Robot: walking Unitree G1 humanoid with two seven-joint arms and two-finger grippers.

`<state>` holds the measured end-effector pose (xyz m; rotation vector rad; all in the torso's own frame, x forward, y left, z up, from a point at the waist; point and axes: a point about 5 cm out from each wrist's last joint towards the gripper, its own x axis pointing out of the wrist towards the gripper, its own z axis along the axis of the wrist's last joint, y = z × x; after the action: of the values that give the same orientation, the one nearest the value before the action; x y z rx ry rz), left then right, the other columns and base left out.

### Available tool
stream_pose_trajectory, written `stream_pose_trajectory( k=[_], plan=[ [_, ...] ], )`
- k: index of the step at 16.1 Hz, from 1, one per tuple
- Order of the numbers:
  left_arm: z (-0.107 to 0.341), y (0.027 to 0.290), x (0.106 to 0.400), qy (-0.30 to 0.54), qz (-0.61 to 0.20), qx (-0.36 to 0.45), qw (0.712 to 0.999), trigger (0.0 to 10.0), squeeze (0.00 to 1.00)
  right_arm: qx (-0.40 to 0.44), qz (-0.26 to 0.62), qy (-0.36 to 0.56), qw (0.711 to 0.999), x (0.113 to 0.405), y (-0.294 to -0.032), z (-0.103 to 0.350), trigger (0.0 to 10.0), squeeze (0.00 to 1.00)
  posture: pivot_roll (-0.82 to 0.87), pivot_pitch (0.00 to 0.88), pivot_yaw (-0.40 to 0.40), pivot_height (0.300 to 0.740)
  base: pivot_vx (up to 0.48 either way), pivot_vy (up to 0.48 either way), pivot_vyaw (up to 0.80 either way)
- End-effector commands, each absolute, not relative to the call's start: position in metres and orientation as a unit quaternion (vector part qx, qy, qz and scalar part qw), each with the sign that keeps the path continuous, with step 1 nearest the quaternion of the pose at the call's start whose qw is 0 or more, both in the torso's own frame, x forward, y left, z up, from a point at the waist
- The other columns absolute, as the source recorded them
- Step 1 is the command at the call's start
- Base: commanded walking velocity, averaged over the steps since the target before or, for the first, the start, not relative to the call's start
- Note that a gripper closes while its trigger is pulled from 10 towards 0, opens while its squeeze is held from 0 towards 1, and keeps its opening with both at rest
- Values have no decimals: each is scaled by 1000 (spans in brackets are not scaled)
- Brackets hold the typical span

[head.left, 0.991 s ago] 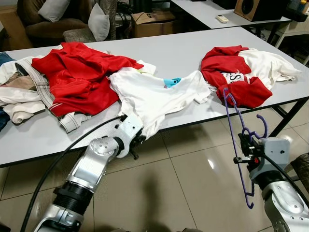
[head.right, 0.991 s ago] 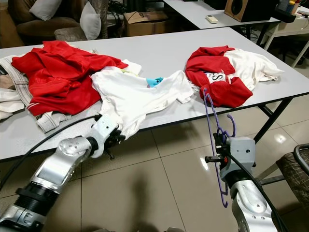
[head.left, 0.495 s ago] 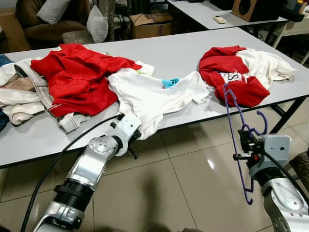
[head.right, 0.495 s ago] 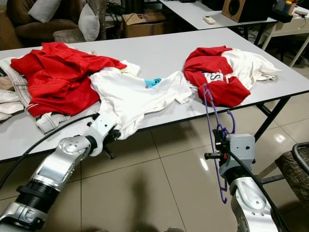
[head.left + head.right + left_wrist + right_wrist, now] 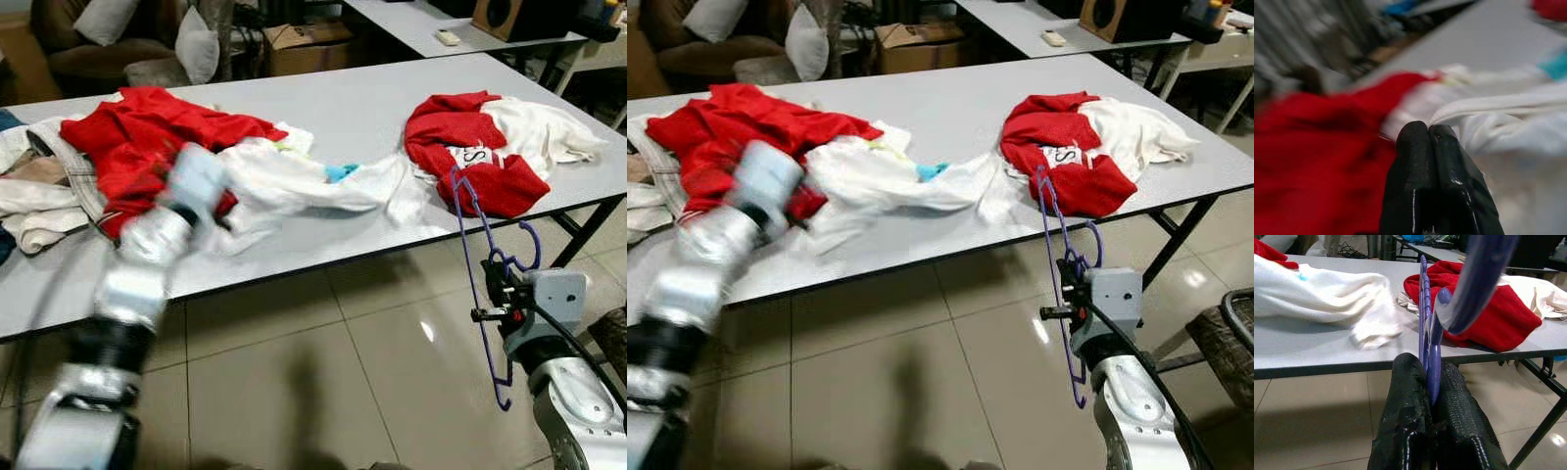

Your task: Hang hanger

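Left gripper (image 5: 1428, 128) now swinging up over table (image 5: 372, 103), jaws clamped on white shirt (image 5: 294, 181), dragging it taut. Right gripper (image 5: 1431, 382) clamping purple hanger (image 5: 480, 264) upright. You're readying shirt for hanger.

A single dark letter "S" reads on a white patch of the red-and-white garment (image 5: 477, 157) lying at the bench's (image 5: 362, 98) two o'clock.
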<state>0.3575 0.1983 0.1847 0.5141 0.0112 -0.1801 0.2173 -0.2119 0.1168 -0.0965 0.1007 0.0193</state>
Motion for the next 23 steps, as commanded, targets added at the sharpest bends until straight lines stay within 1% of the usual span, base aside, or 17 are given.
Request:
stream_pose_trajectory(
  k=[1,3,5,6,7,8,9,10,11,14,17,18,19,20,21,22,23],
  plan=[
    [188,202,359,-4,-78,284,956,0,0,-51,13,40,998,220,-209,123,10000,0,-205,0,32,740,0,0,0],
    [177,195,356,15,-122,295,948,0,0,-51,15,41,998,219,-208,123,10000,0,-205,0,31,740,0,0,0],
    [150,181,346,60,-187,271,942,0,0,-51,16,43,998,219,-207,122,10000,0,-205,0,31,740,0,0,0],
    [142,178,344,71,-197,262,942,627,0,-52,18,44,998,219,-207,122,10000,0,-205,0,29,740,0,0,0],
    [137,176,342,79,-201,265,940,3725,0,-53,20,45,997,219,-206,122,10000,0,-205,0,30,740,0,0,0],
    [135,175,341,84,-207,260,939,8980,0,-54,22,46,997,219,-206,121,10000,0,-204,0,28,740,0,0,0],
    [134,173,339,92,-218,242,941,10000,0,-54,23,47,997,219,-206,121,10000,0,-202,0,28,740,0,0,0],
    [133,173,337,95,-228,231,941,10000,75,-54,24,47,997,219,-206,121,10000,0,-202,0,30,740,0,0,0],
    [132,173,334,101,-244,210,941,10000,1000,-54,24,47,997,220,-205,120,10000,0,-202,0,32,740,0,0,0],
    [132,174,333,102,-252,215,938,10000,1000,-54,26,47,997,220,-205,120,10000,0,-201,0,32,740,0,0,0],
    [133,176,329,100,-281,239,924,10000,1000,-55,26,47,997,220,-206,120,10000,0,-202,0,31,740,0,0,0],
    [132,179,327,106,-283,214,929,10000,918,-55,27,47,997,220,-206,120,10000,0,-202,0,30,740,0,0,0],
    [133,180,326,108,-288,185,933,10000,537,-56,28,47,997,220,-206,120,10000,0,-202,0,30,740,0,0,0],
    [135,178,322,109,-312,133,934,10000,0,-56,29,48,997,220,-206,120,10000,0,-198,0,26,740,0,0,0],
    [133,174,317,114,-336,95,930,10000,0,-56,30,48,997,220,-206,119,10000,0,-196,0,25,740,0,0,0],
    [130,172,314,119,-350,77,926,10000,0,-57,31,48,997,220,-206,119,10000,0,-197,0,25,740,0,0,0],
    [127,172,314,120,-341,73,929,10000,0,-56,32,48,997,221,-205,119,10000,0,-196,0,25,740,0,0,0]
  ],
)
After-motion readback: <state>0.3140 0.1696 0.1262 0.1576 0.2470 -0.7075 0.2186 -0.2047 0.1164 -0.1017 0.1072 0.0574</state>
